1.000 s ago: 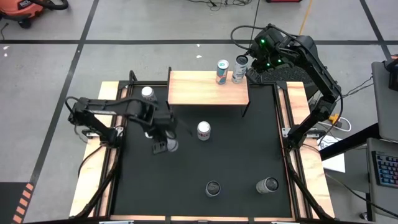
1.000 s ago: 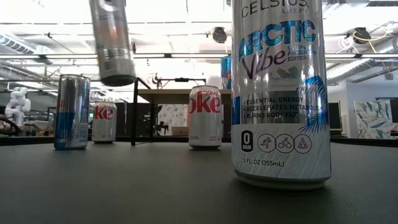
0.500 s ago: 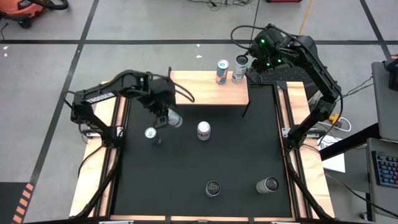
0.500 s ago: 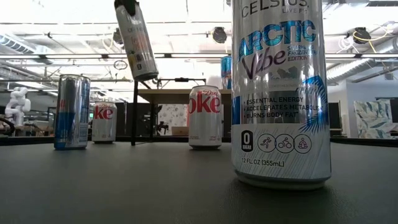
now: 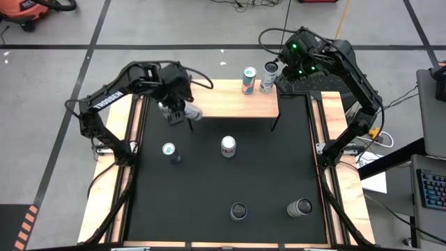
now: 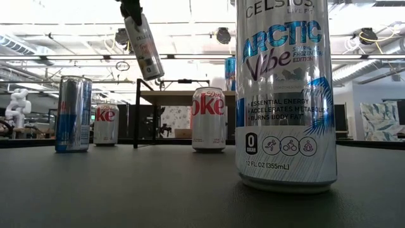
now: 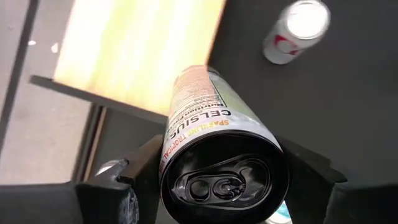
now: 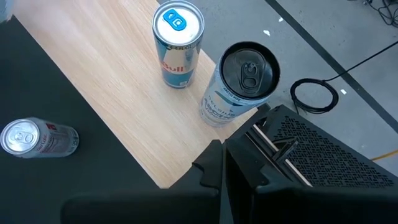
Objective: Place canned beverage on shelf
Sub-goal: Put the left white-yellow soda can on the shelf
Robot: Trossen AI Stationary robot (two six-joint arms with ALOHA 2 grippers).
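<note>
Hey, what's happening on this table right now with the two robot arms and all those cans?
The left gripper holds a slim Celsius can, tilted, in the air by the left end of the wooden shelf. Two cans already stand at the shelf's right end. The right gripper, shut and empty, waits just beyond them. Five more cans stand on the black mat, among them a Diet Coke can and a blue can.
</note>
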